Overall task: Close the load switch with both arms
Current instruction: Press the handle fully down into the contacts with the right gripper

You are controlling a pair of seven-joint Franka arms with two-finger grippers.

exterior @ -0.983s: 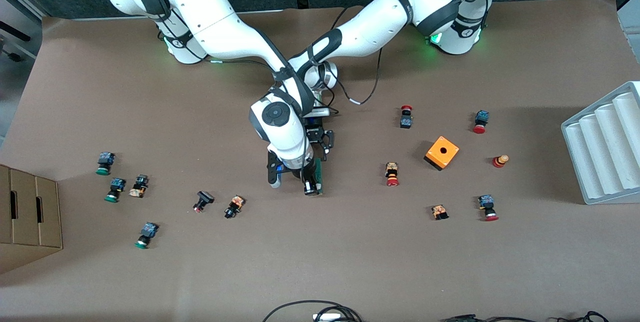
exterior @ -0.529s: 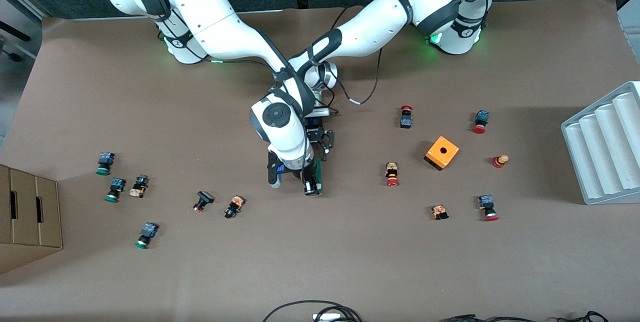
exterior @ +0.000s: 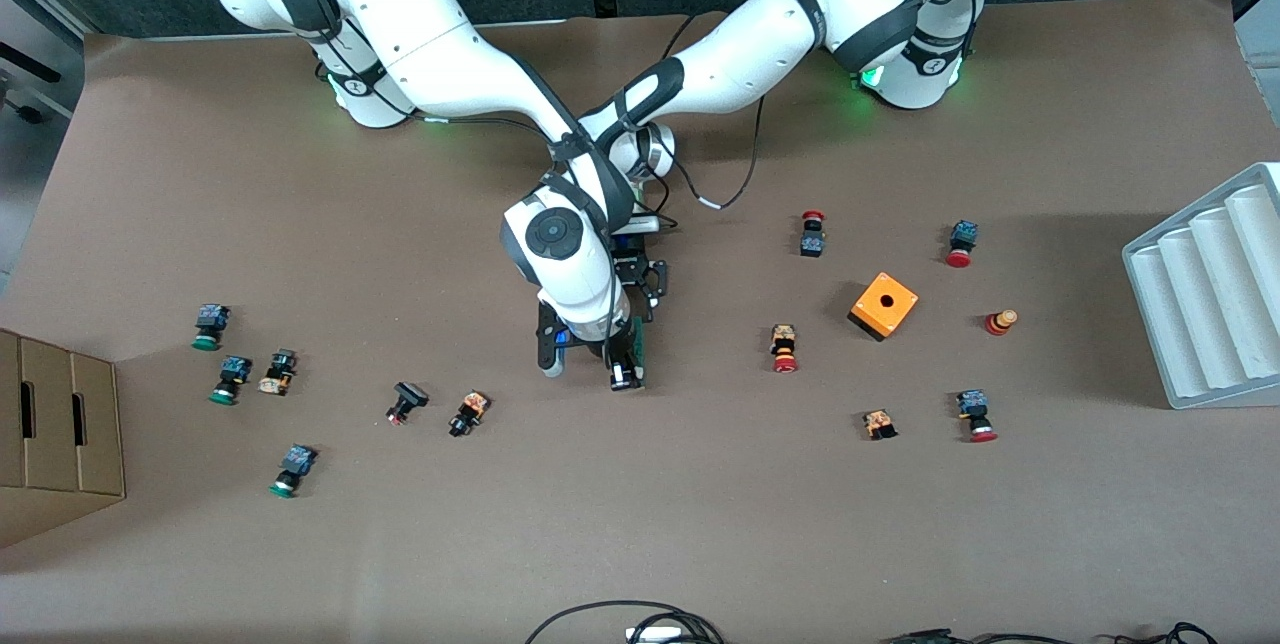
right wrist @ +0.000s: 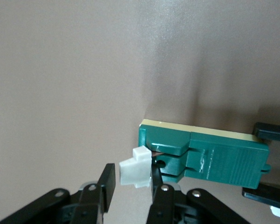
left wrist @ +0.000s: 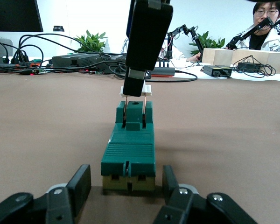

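In the front view the right arm's wrist hides most of the load switch (exterior: 637, 349), which lies mid-desk (exterior: 700, 524), leaving only a green sliver; the wrist views show it whole, a ribbed green block on a cream base. The left hand (left wrist: 127, 186) is clamped on one end; the right hand (right wrist: 133, 179) is open at the white slider (right wrist: 135, 167) at the other end.

The slim green rectangular plastic load switch (left wrist: 129, 151) lies flat mid-table on its cream base, small white sliding piece (right wrist: 135, 167) sticking out one end.
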